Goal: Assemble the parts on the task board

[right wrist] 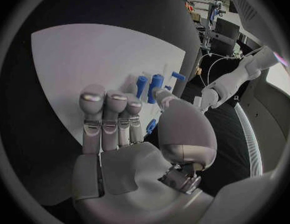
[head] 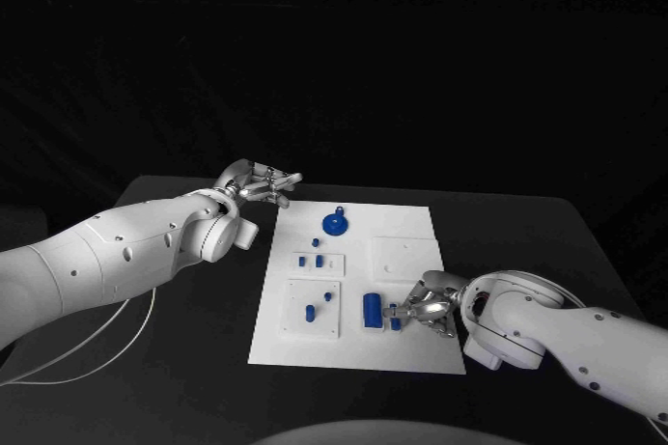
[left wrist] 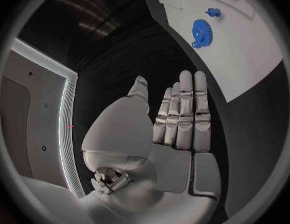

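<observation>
Head view: right hand (head: 425,308) is near a blue part (head: 394,319).

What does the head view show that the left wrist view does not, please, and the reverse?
The head view alone takes in the right hand over the right edge of the task board, by an upright blue block, plus small blue parts on raised plates nearer the robot. The left wrist view alone shows the left hand from the palm side, fingers straight and together, holding nothing, over the black table. Both share the board, the blue gear and the left hand itself.
</observation>
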### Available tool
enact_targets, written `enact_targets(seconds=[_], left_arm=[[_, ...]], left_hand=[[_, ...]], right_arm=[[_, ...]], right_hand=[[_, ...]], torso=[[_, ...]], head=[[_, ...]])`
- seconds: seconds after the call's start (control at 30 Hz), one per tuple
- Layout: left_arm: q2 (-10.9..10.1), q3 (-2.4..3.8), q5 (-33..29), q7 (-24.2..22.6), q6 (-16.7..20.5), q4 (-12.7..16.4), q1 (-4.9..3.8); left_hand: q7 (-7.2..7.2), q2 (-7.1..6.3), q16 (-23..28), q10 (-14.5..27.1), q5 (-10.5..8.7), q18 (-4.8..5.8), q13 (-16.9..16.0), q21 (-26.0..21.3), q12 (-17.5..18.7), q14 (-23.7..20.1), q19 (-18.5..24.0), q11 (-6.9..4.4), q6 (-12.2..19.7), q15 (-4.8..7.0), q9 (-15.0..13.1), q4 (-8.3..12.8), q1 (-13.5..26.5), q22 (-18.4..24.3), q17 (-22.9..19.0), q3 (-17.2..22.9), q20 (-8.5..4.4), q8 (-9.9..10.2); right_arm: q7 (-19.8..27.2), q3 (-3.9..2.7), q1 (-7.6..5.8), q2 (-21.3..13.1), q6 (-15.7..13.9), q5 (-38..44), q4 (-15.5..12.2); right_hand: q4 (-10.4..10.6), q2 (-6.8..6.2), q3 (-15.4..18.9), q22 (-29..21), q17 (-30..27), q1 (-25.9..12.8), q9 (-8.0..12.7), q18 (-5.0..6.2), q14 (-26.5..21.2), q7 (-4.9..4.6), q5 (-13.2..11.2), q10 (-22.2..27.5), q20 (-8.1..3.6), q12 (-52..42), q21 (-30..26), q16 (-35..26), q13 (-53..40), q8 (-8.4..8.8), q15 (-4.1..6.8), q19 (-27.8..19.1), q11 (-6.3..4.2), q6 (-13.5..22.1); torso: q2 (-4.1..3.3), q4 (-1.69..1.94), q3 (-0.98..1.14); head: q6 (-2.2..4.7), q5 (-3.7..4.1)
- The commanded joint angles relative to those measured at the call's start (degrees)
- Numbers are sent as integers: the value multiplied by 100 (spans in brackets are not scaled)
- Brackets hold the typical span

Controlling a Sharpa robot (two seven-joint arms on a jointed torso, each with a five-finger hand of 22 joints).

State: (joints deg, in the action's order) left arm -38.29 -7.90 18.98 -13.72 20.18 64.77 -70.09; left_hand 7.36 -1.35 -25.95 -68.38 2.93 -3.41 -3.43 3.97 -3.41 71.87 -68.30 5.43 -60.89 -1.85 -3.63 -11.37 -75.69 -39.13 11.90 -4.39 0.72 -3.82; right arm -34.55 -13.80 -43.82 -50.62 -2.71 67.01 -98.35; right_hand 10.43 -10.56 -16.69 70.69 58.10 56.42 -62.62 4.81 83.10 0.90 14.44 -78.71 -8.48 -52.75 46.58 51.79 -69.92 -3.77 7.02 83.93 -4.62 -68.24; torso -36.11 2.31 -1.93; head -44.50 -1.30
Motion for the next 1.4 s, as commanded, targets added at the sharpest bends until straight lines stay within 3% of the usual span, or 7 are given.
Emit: enact_targets(seconds=[0.03, 0.23, 0.67, 0.73, 0.77, 0.83, 1.4], left_arm=[[3, 4, -27, -25, -57, 17, 15], [-2, 3, -27, -21, -56, 19, 15], [-16, 0, -27, -18, -64, 25, 22], [-18, 0, -27, -17, -64, 24, 23], [-18, 0, -27, -16, -63, 24, 23], [-18, -1, -27, -14, -64, 24, 24], [-30, -1, -20, 8, -56, 27, 26]], left_hand=[[-10, -1, 38, 52, -22, 73, -9, 21, -18, 39, -42, -4, 31, -13, -8, -9, 3, 7, 6, 1, -10, 10], [-6, -28, 39, 57, -22, 72, -9, 21, -17, 39, -42, -2, 40, -14, -8, -35, 4, 20, 5, 32, -9, 10], [-6, -28, 39, 57, -22, 72, -9, 21, -17, 39, -42, -2, 40, -14, -8, -35, 4, 20, 5, 32, -9, 10], [-6, -28, 39, 57, -22, 72, -9, 21, -17, 39, -42, -2, 40, -14, -8, -35, 4, 20, 5, 32, -9, 10], [-6, -28, 39, 57, -22, 72, -9, 21, -17, 39, -42, -2, 40, -14, -8, -35, 4, 20, 5, 32, -9, 10], [-6, -28, 39, 57, -22, 72, -9, 21, -17, 39, -42, -2, 40, -14, -8, -35, 4, 20, 5, 32, -9, 10], [-7, -22, 38, 55, -22, 72, -9, 23, -18, 40, -46, -3, 40, -13, -8, -32, -6, 25, 5, 38, -10, 10]], right_arm=[[117, -9, 7, -43, 67, -68, -31], [173, -19, 7, -140, 212, -109, -56], [377, -45, 26, -321, 461, -361, -137], [396, -46, 31, -330, 511, -369, -143], [406, -47, 36, -335, 546, -372, -148], [416, -48, 42, -340, 593, -375, -153], [425, -49, 77, -310, 594, -313, -96]], right_hand=[[-25, 8, 12, -8, -4, 77, 7, -10, 28, -30, 44, -9, 31, 16, -9, -27, 1, 4, -2, 322, 43, -7], [-164, 9, 79, -13, -2, 119, 21, -15, 30, -31, 78, -7, 30, 22, -12, -30, 7, 6, -2, 318, 43, -7], [-137, 195, 1021, -1, 19, 309, 58, -16, 31, -35, 912, -4, 30, 18, 0, -26, 3, 6, -3, 318, 48, -2], [-312, 331, 1315, 6, 25, 303, 62, -19, 32, -31, 1332, -4, 29, 15, 9, -22, -1, 3, -1, 319, 48, 5], [-674, 676, 2039, 6, 31, 313, 74, -23, 35, 3, 1564, -4, 25, 18, 2, -20, -1, -5, -21, 318, 46, 8], [-798, 826, 2282, 20, 32, 349, 137, -22, 33, -27, 1718, 0, 29, 11, 16, -19, -5, 7, 0, 318, 42, 27], [-1169, 706, 1400, 53, 47, 360, 254, -40, 36, 3, 1818, 1, 12, 10, 18, -14, -7, 6, 16, 323, 17, 24]], torso=[[1, -2, -2], [1, -2, -3], [0, -1, 0], [0, -3, -1], [-1, -4, 0], [-3, -1, -2], [-1, 2, -4]], head=[[3, 10], [4, 29], [20, 53], [21, 71], [17, 74], [13, 73], [-4, 60]])
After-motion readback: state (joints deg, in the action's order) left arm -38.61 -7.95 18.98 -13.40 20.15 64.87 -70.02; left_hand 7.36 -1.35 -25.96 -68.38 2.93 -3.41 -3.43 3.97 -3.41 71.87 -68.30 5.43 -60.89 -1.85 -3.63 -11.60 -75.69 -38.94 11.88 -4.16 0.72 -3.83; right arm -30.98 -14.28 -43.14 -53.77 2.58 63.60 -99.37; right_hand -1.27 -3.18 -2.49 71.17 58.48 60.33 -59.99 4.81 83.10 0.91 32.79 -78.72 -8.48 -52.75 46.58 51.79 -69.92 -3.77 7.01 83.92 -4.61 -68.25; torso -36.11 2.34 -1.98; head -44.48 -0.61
